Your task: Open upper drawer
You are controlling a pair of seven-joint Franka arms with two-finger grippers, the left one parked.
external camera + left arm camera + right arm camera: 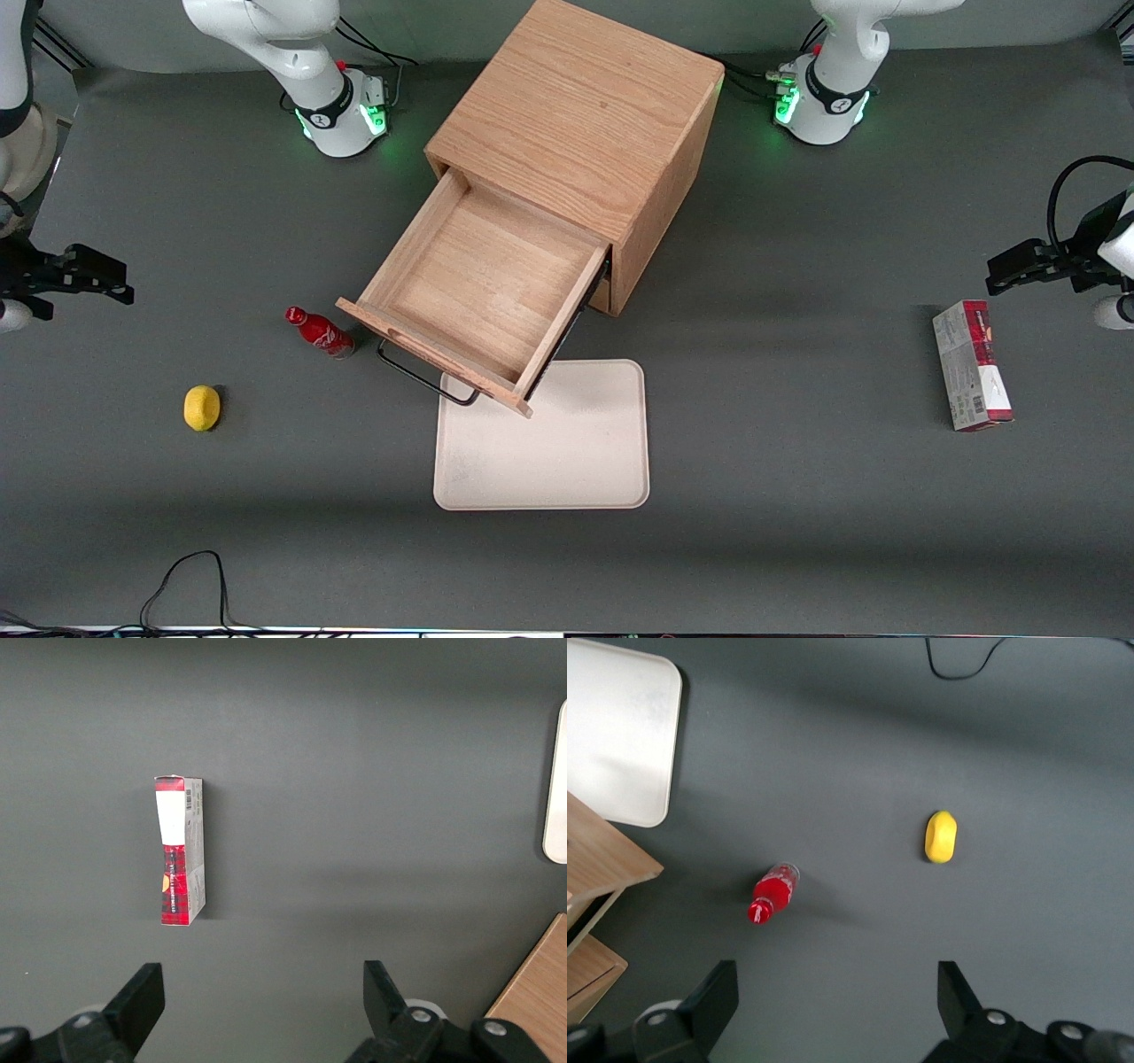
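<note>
The upper drawer (487,283) of the light oak cabinet (576,115) stands pulled far out, its plain wooden tray body bare inside. Its thin black handle (425,377) points toward the front camera, and the drawer front overhangs a beige tray. A corner of the drawer front shows in the right wrist view (607,864). My right gripper (97,276) is open and holds nothing. It hovers above the mat at the working arm's end of the table, well away from the drawer. In the right wrist view the gripper (837,979) has its fingers wide apart over bare mat.
A red bottle (321,332) lies beside the drawer front and also shows in the right wrist view (772,895). A yellow lemon (202,408) lies nearer the front camera. The beige tray (542,443) lies under the drawer's front. A red-and-white box (972,365) lies toward the parked arm's end.
</note>
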